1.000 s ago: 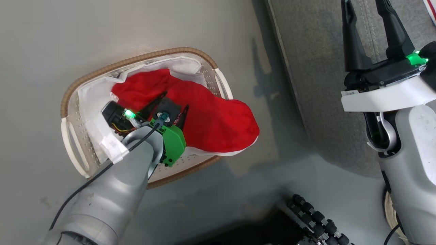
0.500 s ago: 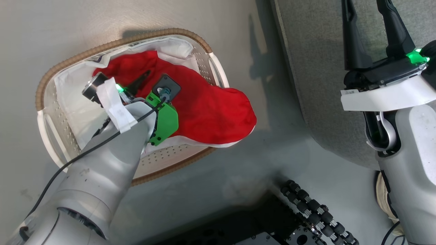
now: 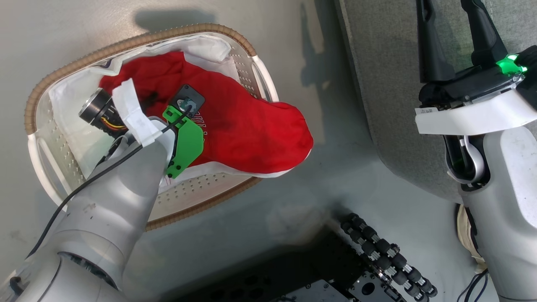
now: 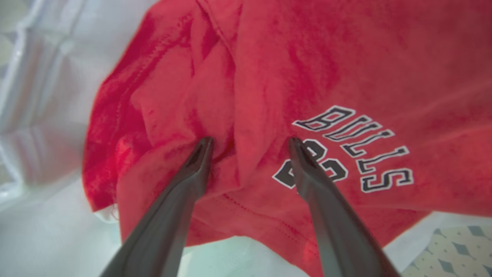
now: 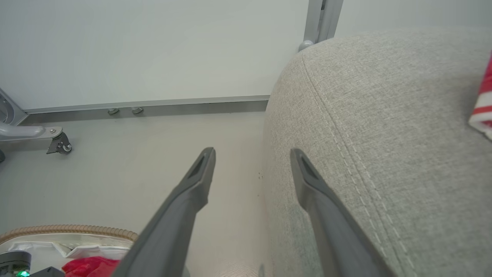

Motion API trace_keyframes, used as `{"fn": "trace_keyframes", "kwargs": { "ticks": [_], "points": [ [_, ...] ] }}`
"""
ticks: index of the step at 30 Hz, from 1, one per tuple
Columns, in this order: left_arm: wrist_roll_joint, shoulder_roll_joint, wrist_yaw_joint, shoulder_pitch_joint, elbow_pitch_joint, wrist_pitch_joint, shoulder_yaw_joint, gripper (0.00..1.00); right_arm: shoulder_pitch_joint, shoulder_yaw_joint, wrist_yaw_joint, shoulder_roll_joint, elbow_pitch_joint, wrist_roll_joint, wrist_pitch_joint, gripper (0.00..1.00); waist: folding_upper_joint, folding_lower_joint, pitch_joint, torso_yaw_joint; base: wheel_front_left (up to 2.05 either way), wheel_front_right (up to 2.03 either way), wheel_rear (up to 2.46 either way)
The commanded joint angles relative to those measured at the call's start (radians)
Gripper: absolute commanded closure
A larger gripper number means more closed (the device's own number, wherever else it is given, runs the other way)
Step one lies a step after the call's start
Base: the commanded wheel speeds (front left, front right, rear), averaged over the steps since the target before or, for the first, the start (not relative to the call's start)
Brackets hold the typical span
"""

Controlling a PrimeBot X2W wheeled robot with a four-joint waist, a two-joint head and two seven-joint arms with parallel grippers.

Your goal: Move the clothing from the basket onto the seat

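From the head view, the left arm (image 3: 126, 180) is plunged into the basket (image 3: 126, 42). The clothing (image 3: 243, 126) lies heaped there on a white sheet (image 3: 67, 105), with one end spilled over the basket's rim on the side towards the seat (image 3: 390, 84) and hanging above the floor (image 3: 293, 201). If the lift goes straight up, I'd expect that draped end to drag across the rim and tug the light basket along or tip it. The right gripper (image 3: 453, 25) hangs over the seat's near edge, fingers spread, holding nothing.

Along the left wrist view, the left gripper (image 4: 250, 144) stands wide open, its tips pressed into the red fabric either side of a raised fold, just beside the BULLS 23 print (image 4: 346, 150). Nothing is pinched yet. The worry is a shallow bite: it may catch one thin layer that slides out mid-carry. Digging deeper could take up the white sheet (image 4: 50, 231) underneath as well.

The right wrist view looks past the open, empty right gripper (image 5: 251, 154) at the seat's rounded edge (image 5: 384, 134), with a red-and-white striped scrap (image 5: 482, 111) lying at the far right of the cushion. A garment dropped too near this edge could slip down to the floor.
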Motion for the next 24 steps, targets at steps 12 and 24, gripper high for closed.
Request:
{"fn": "trace_keyframes", "kwargs": {
  "ticks": [12,24],
  "points": [
    [-0.054,0.01,-0.042,0.081,0.001,-0.088,0.011,1.0,-0.022,-0.014,-0.001,0.008,0.018,0.008,-0.002,0.0,0.0,-0.0001,-0.055,0.007,0.0,0.0,0.0],
    [-0.15,-0.025,-0.029,0.206,-0.009,-0.276,0.062,1.0,0.022,0.01,-0.001,-0.001,0.069,-0.005,-0.002,0.0,0.0,-0.0001,-0.271,0.073,0.0,0.0,0.0]
  ]
}}
